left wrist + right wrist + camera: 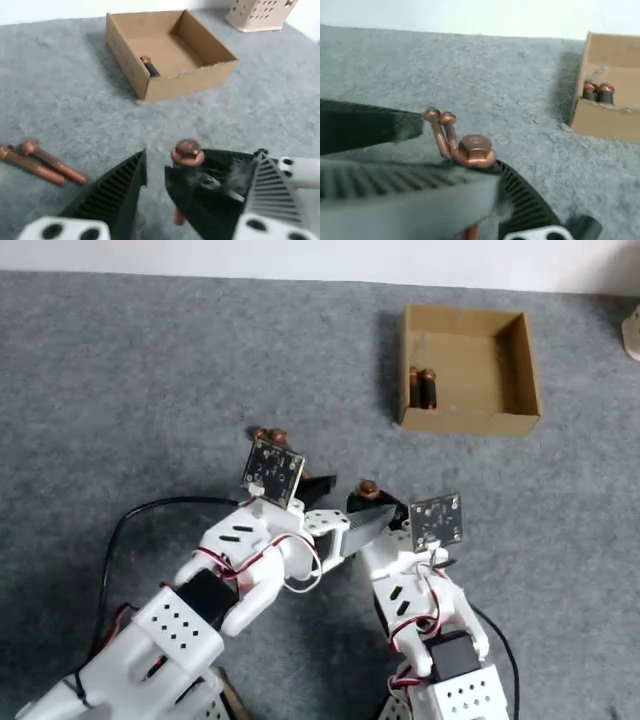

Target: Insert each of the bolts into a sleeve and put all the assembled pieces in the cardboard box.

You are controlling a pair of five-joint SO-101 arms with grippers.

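Left wrist view is giving the best look at it: a bolt (187,151) is sitting in a black sleeve (200,192), right in the gap of the left pincer (200,170), which is standing wide open around the pair.

The right pincer (485,175) is clamping the sleeve from the opposite side, so it's eating up most of the room between the left pincer's fingers. A strip of grey carpet (75,90) is showing between the left pincer's dark finger (120,192) and the sleeve, so that side isn't touching. Can't tell about the other finger.

Going outward, two loose bolts (42,162) are lying side by side on the carpet, off to the outer side of that dark finger, well apart from it. Out past the tips of both pincers the cardboard box (187,85) is sitting open, with two assembled pieces (422,388) lying against one inner wall. A pale slotted container (260,12) is standing just beyond the box.

So the held bolt is sitting between both pincers' tips, head sticking up above the sleeve and the shaft end poking out below it.

Looks-wise it's coppery, with a hex flange head, and it's standing roughly upright.
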